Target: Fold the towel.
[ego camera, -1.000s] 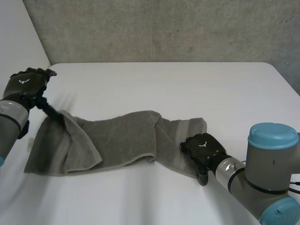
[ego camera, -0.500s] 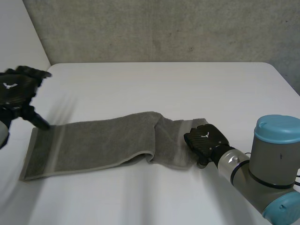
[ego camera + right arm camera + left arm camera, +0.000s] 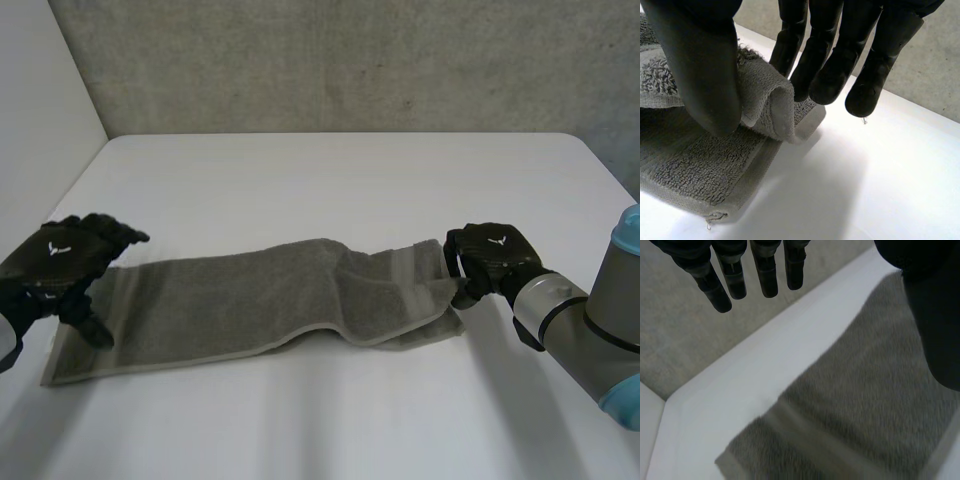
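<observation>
A grey towel [image 3: 250, 300] lies stretched out in a long strip across the white table [image 3: 330, 180]. My left hand [image 3: 60, 265] hovers over the towel's left end with straight, spread fingers [image 3: 732, 270] and holds nothing; the towel [image 3: 865, 405] lies flat below its palm. My right hand [image 3: 490, 255] is at the towel's right end. There its thumb [image 3: 700, 75] and fingers [image 3: 830, 60] pinch a raised fold of the towel's edge [image 3: 765, 100], lifted slightly off the table.
A grey concrete wall [image 3: 350, 60] runs behind the table. The table's left edge [image 3: 70, 190] lies close beside my left hand. My right arm [image 3: 590, 320] reaches in from the near right corner.
The left hand let go of the towel's left end, which now lies flat, and came nearer. The right hand moved right, closing on the towel's right end and drawing it out.
</observation>
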Controlling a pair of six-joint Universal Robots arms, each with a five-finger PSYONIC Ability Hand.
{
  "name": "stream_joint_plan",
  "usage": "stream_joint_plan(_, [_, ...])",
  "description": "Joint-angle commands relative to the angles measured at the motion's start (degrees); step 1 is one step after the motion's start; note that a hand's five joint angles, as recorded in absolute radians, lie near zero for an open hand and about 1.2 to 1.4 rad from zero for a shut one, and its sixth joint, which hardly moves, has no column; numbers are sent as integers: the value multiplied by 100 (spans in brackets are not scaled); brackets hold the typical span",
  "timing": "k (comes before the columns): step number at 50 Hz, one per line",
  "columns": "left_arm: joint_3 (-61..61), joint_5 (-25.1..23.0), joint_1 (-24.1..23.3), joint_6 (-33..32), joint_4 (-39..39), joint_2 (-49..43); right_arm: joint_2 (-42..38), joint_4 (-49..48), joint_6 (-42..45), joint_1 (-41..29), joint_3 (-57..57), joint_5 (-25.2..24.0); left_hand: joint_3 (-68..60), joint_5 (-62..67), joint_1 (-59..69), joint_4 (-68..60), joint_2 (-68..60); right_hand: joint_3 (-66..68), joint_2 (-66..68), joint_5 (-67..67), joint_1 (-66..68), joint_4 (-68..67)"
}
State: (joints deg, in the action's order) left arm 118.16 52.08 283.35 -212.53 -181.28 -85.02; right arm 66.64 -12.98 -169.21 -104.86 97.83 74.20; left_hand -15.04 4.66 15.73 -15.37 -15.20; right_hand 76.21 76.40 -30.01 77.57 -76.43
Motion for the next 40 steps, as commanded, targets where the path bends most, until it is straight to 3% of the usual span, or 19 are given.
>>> stream_joint_plan(1, [41, 57, 80, -394, 40, -217, -90, -3, 29, -79, 25, -11, -39, 76, -30, -6, -23, 379, 360, -3999, 243, -357])
stream_joint_plan(21, [-20, 127, 63, -499, -4, -1182, -160, -12, 37, -88, 43, -28, -762, 800, 693, -729, -746, 379, 360, -3999, 243, -357])
stream_joint_plan(23, [-38, 188, 63, -578, 5, -1262, -160, -3, 37, -88, 43, -28, -762, 800, 693, -729, -746, -220, -240, -3400, -356, 243])
stream_joint_plan(25, [-56, 285, 63, -667, -4, -1315, -169, -3, 46, -88, 43, -107, -762, 800, 693, -729, -746, -1980, -2000, -1639, -2116, 2003])
stream_joint_plan(32, [-82, 689, 45, -1044, -13, -1447, -309, 14, 46, -105, 43, -239, -745, 783, 676, -713, -730, -3130, -3150, -490, -3266, 3153])
stream_joint_plan(34, [-91, 690, 45, -1053, -13, -1464, -380, 32, 64, -132, 34, -257, -745, 783, 676, -713, -730, -2945, -2965, -675, -3081, 2968])
stream_joint_plan(36, [-109, 690, 45, -1053, -13, -1473, -502, -3, 64, -167, 17, -292, -728, 766, 659, -696, -713, -939, -959, -2681, -1075, 961])
stream_joint_plan(37, [-109, 698, 54, -1053, -13, -1482, -503, -3, 64, -167, 17, -292, -745, 783, 676, -712, -729, -927, -947, -2693, -1063, 949])
stream_joint_plan(38, [-109, 698, 54, -1053, -13, -1482, -529, 6, 64, -167, -1, -327, -745, 783, 676, -713, -730, 239, 219, -3859, 103, -217])
stream_joint_plan(40, [-117, 698, 54, -1053, -39, -1517, -547, 6, 64, -167, -1, -362, -745, 783, 676, -712, -729, 379, 360, -3999, 243, -357])
